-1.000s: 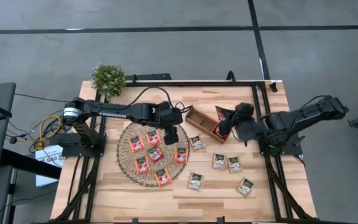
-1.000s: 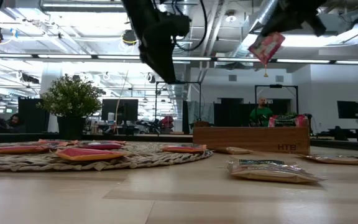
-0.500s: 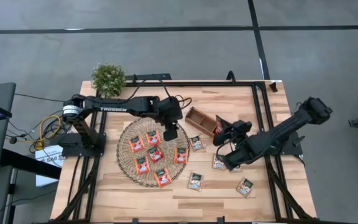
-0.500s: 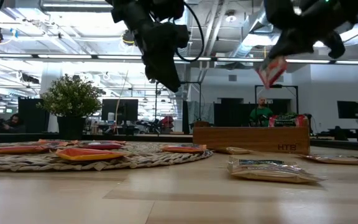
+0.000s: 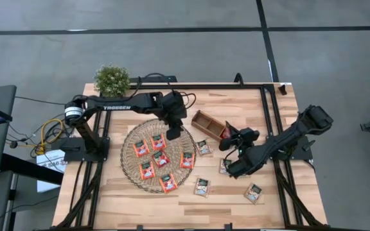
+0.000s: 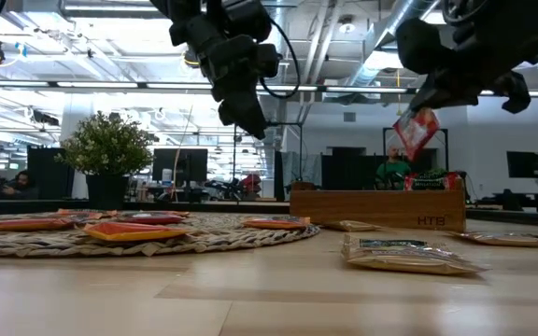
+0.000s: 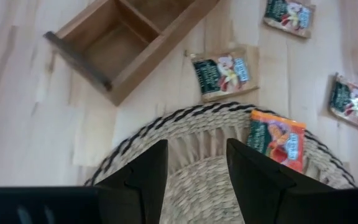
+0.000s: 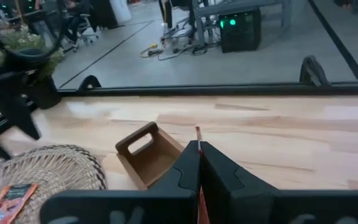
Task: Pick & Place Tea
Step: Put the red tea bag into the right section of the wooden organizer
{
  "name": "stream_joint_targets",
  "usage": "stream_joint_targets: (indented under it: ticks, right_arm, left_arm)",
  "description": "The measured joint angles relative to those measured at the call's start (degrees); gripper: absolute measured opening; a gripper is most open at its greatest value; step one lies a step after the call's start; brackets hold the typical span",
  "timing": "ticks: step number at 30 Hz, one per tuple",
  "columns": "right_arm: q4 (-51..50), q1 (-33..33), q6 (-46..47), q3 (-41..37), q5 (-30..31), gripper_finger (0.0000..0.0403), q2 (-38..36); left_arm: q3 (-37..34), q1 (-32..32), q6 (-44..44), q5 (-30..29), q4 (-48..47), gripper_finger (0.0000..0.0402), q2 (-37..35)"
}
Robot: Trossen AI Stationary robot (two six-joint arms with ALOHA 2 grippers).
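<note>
Several red-orange tea sachets point(image 5: 160, 158) lie flat on the round wicker mat point(image 5: 133, 168). Green-and-pale sachets point(image 5: 202, 187) lie on the bare table to its right. My right gripper point(image 5: 227, 136) is shut on one red sachet point(image 6: 417, 132), in the air just beside the near-right end of the wooden compartment tray point(image 5: 207, 122). My left gripper point(image 5: 174, 133) hangs open over the mat's far edge and holds nothing. In the left wrist view its fingers point(image 7: 194, 169) stand apart above the mat's weave point(image 7: 199, 138), next to a red-orange sachet point(image 7: 277, 138). My right gripper pinches the red sachet between its two shut fingers point(image 8: 187, 167). In the right wrist view the sachet shows edge-on as a thin red line point(image 8: 197, 135) sticking out past the fingertips. In the low view it hangs tilted below the fingers point(image 6: 418, 119), clear of the tray and table.
A potted plant point(image 5: 112, 79) stands at the table's far left corner. The wooden tray point(image 6: 376, 207) lies aslant right of the mat, its compartments open upward. Green-and-pale sachets point(image 5: 253, 192) are scattered on the near right of the table. A person point(image 6: 392, 170) shows in the room behind.
My right gripper has come down with the red sachet and drawn a little toward the table's near edge, rolling its wrist, so the sachet now hangs lower, just above the tray's height. My left gripper has turned its wrist a little over the mat, still open.
</note>
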Motion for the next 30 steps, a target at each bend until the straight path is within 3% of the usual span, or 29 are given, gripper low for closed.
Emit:
stream_joint_targets:
  ticks: [5, 13, 17, 25, 30]
  right_arm:
    - [2.2, 1.2, -0.1, -2.6, -0.6, 0.0000, -2.5]
    - [11.0, 3.8, 0.8, -11.9, 1.3, 0.0000, -11.5]
    - [15.9, 3.8, -3.4, -13.5, 5.4, 0.0000, -12.9]
    - [25.5, 2.8, -2.5, -17.5, 9.0, 0.0000, -8.3]
    - [25.6, 3.7, 1.0, -18.5, 9.2, 0.0000, -5.6]
  left_arm:
    - [-2.0, 1.8, 0.8, 0.7, 1.6, 0.0156, -3.4]
    - [-20.9, 4.7, -4.5, 0.6, 13.8, 0.0156, -19.5]
    - [-25.9, 5.3, -6.5, 0.5, 15.9, 0.0156, -26.2]
    - [-27.7, 5.3, -6.7, -1.3, 16.3, 0.0156, -30.4]
    - [-27.8, 5.3, -6.6, -1.3, 14.8, 0.0156, -30.6]
